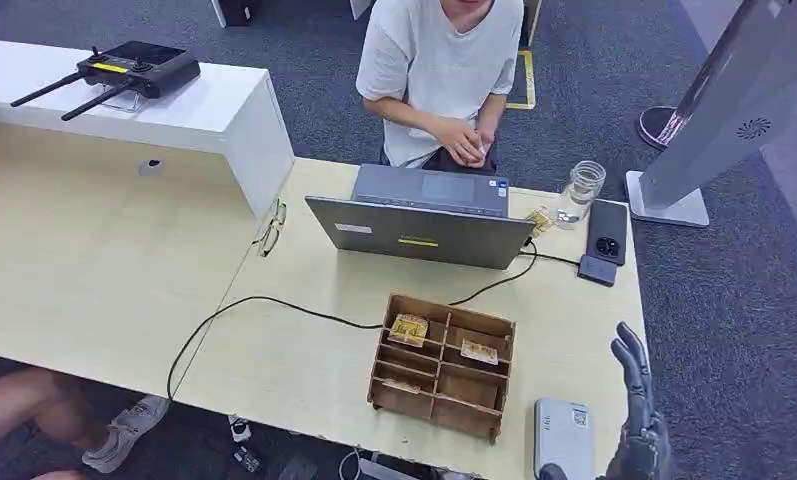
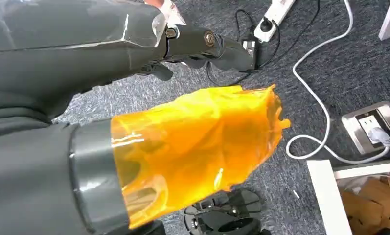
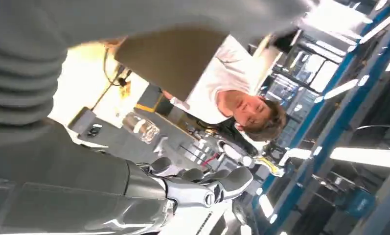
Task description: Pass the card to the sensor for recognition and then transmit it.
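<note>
Several cards lie in a wooden compartment box (image 1: 442, 365) on the table: one card (image 1: 409, 329) at its far left, another card (image 1: 479, 351) to its right. A grey-white sensor unit (image 1: 562, 438) lies at the table's near right edge. My right hand (image 1: 636, 405) rises just right of the sensor, fingers stretched up and apart, holding nothing. In the right wrist view, this right hand (image 3: 202, 188) is bare. My left hand (image 2: 193, 127) hangs over the carpet, its thumb wrapped in orange film, fingers extended and nothing in them.
A person sits behind an open laptop (image 1: 421, 228) at the table's far side. A glass jar (image 1: 581, 192), a phone (image 1: 608, 230) and a small dark device (image 1: 597, 269) lie at the far right. A black cable (image 1: 274, 305) crosses the table. A white counter (image 1: 124, 100) stands at the left.
</note>
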Robot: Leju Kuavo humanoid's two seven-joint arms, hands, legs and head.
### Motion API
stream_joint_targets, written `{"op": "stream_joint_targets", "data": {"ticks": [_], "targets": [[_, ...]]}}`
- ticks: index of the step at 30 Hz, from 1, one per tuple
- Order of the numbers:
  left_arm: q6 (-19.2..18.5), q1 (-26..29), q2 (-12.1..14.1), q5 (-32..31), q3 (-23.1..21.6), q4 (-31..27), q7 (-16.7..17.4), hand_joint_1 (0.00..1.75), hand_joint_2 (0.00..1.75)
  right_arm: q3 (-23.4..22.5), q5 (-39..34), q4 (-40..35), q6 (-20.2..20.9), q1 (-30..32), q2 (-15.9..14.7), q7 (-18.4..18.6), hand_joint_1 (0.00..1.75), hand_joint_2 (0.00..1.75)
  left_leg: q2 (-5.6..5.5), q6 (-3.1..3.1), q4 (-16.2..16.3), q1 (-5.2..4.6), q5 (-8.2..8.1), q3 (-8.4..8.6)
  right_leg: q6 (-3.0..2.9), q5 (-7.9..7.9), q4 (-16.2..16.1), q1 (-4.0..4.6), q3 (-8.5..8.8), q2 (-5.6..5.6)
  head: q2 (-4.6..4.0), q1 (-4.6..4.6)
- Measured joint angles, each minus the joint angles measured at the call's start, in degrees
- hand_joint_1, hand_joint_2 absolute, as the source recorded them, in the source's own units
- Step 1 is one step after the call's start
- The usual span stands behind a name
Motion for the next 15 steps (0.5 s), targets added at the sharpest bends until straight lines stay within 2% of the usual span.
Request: {"op": "stream_joint_targets", "data": {"ticks": [4, 10, 12, 14, 15], "targets": [[-0.02, -0.01, 0.00, -0.11, 0.07, 0.00, 0.00, 0.00, 0.00, 1.66, 2.67, 1.84, -1.20, -0.13, -0.87, 2.89, 0.00, 1.75, 0.00, 0.00, 0.00, 0.00, 0.00, 0.00, 0.00, 0.00, 0.00, 0.00, 0.00, 0.00, 0.00, 0.00], [-0.02, -0.01, 0.00, -0.13, 0.07, 0.00, 0.00, 0.00, 0.00, 1.73, 2.78, 1.92, -1.27, -0.15, -0.92, 3.05, 0.00, 1.75, 0.00, 0.00, 0.00, 0.00, 0.00, 0.00, 0.00, 0.00, 0.00, 0.00, 0.00, 0.00, 0.00, 0.00], [-0.02, -0.01, 0.00, -0.28, 0.07, 0.00, 0.02, 0.00, 0.00, 2.56, 4.09, 2.95, -1.64, -0.39, -1.31, 4.36, 0.00, 1.75, 0.00, 0.00, 0.00, 0.00, 0.00, 0.00, 0.00, 0.00, 0.00, 0.00, 0.00, 0.00, 0.00, 0.00], [-0.13, -0.04, 0.00, -0.57, 0.07, 0.00, 0.13, 0.00, 0.00, 4.22, 6.84, 5.33, -2.01, -1.01, -2.05, 7.22, 0.00, 1.75, 0.01, 0.00, 0.00, 0.00, 0.00, 0.00, 0.00, 0.00, 0.00, 0.00, 0.00, 0.00, 0.00, 0.00], [-0.20, -0.07, 0.00, -1.05, 0.07, 0.00, 0.37, 0.00, 0.00, 5.24, 9.87, 6.92, -2.07, -1.63, -2.45, 9.94, 0.00, 1.75, 0.01, 0.00, 0.00, 0.00, 0.00, 0.00, 0.00, 0.00, 0.00, 0.00, 0.00, 0.00, 0.00, 0.00]]}}
